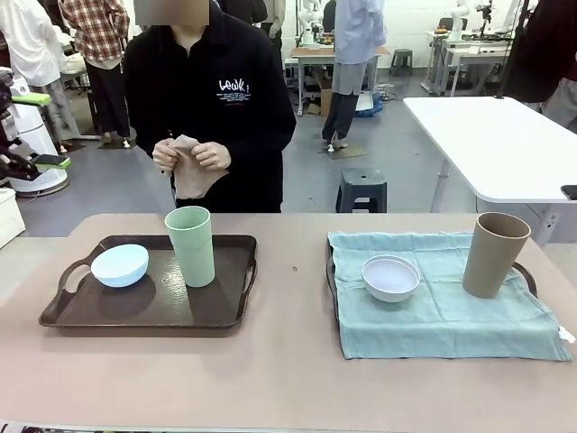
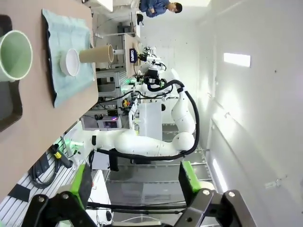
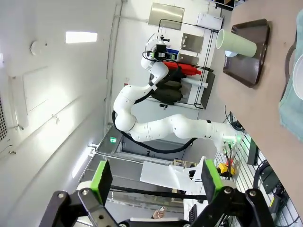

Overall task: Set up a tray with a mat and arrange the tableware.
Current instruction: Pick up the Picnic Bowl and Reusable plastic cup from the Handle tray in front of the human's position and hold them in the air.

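So the table [image 1: 288, 379] has two trays on it, and we'd call this about half done. The right tray [image 1: 528, 276] looks finished to us, with the teal mat [image 1: 451, 320] spread right over it. The left tray [image 1: 144, 322] is bare brown with no mat, and the person at the far edge holds a beige cloth [image 1: 191, 176], maybe the second mat.

The left claw [image 2: 135, 179] and right claw [image 3: 155, 177] both gape wide, gripping nothing.

Both cups stand upright, long axis vertical, mouths up: the tan cup [image 1: 494, 254] at the mat's far right corner and the green cup [image 1: 191, 245] on the right part of the left tray. The white bowl [image 1: 390, 277] is mid-mat and the blue bowl [image 1: 119, 264] sits by the left tray's left edge, both open side up.
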Tool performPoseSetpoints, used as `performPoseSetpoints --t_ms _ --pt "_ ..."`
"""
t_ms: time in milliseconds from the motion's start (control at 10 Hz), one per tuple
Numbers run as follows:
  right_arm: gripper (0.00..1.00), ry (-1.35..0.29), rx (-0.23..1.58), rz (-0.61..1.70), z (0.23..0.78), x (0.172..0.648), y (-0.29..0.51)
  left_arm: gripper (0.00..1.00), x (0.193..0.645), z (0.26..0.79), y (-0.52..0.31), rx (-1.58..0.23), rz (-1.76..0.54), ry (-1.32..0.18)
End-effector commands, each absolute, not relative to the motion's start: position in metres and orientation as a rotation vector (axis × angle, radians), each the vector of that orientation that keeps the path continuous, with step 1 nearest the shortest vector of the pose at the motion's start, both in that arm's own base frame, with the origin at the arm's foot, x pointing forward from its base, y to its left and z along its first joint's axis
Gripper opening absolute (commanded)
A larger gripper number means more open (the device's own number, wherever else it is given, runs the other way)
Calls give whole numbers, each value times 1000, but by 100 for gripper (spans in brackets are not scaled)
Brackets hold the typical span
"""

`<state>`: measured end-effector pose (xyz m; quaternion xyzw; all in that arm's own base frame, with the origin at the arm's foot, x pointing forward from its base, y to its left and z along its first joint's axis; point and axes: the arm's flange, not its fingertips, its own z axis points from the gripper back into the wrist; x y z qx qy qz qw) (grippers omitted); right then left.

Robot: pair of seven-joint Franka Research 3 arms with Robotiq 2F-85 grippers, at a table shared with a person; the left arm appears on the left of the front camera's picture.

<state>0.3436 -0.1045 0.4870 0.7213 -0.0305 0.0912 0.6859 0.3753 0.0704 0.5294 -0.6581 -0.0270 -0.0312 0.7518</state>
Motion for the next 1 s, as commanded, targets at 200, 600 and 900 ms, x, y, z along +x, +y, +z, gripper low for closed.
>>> performPoseSetpoints --t_ms 200,600,900 --pt "100 -80 1622 217 489 344 -106 96 350 478 107 -1426 -23 -97" --pt "100 -80 1622 217 489 344 -106 96 363 488 100 -1462 12 -46" --pt "100 -80 1622 217 489 344 -106 96 363 488 100 -1462 12 -46"
